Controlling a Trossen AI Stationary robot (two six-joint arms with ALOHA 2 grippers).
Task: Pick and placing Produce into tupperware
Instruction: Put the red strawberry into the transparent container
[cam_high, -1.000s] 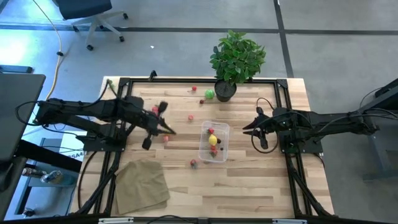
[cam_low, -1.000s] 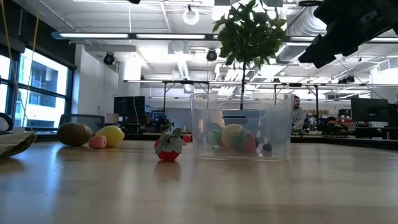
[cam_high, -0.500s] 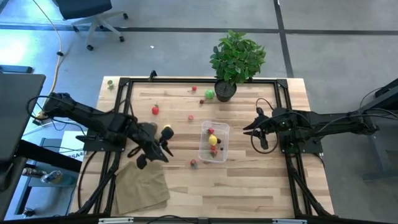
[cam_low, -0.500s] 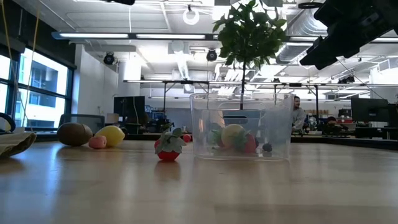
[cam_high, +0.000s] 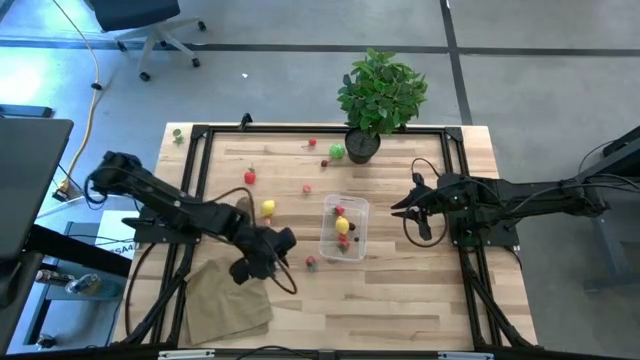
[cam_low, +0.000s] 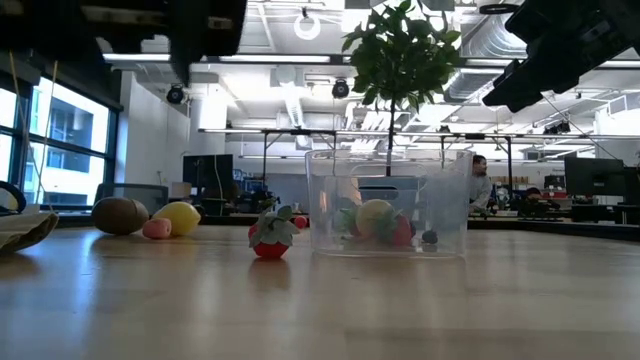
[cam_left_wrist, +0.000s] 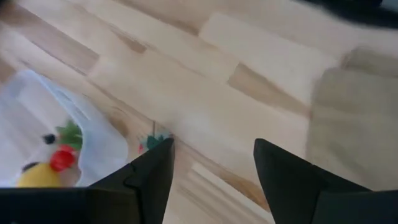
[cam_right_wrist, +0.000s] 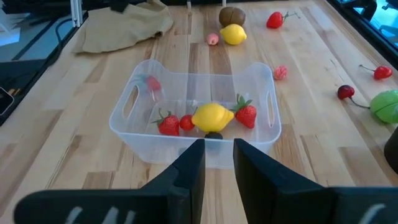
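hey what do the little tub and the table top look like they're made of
The tub: clear plastic, likely thin and glossy; the fruit inside shows through its walls, and it has moulded handle slots. The table top: pale wood planks with visible grain and seams, smooth with a slight sheen.

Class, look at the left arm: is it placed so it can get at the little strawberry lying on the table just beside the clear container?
Probably yes. The left gripper hovers with open fingers close to the strawberry, which lies alone on bare wood beside the container. Nothing stands between them; the cloth lies off to the other side.
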